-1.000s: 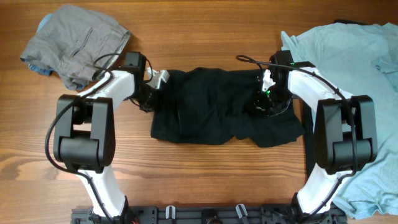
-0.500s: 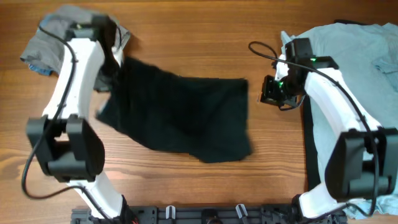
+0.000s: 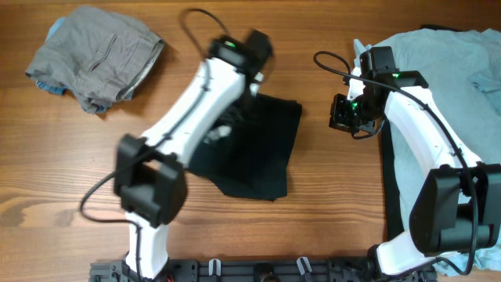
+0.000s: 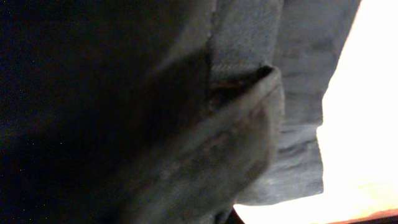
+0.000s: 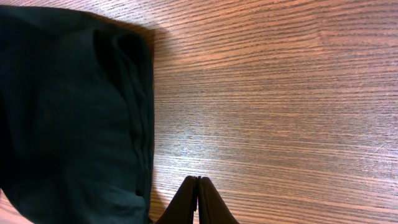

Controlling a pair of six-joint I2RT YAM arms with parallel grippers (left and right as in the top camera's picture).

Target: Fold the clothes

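The black shorts (image 3: 262,153) lie mid-table, folded over into a narrow, slanted shape. My left gripper (image 3: 249,84) is over their top edge, and its arm reaches diagonally across them. Dark cloth (image 4: 124,112) fills the left wrist view and hides the jaws; it hangs from the gripper, so the gripper seems shut on it. My right gripper (image 3: 338,114) hovers over bare wood just right of the shorts. Its fingers (image 5: 198,186) are shut and empty, with the shorts' edge (image 5: 68,112) to their left.
A crumpled grey garment (image 3: 98,55) lies at the back left. A light blue shirt (image 3: 438,70) is spread over the right side, under the right arm. The wooden table (image 3: 63,172) shows bare wood at the front left.
My left arm has swung from the far left to the middle, carrying the shorts' left edge over onto the right half. The right gripper let go of the shorts and has risen.
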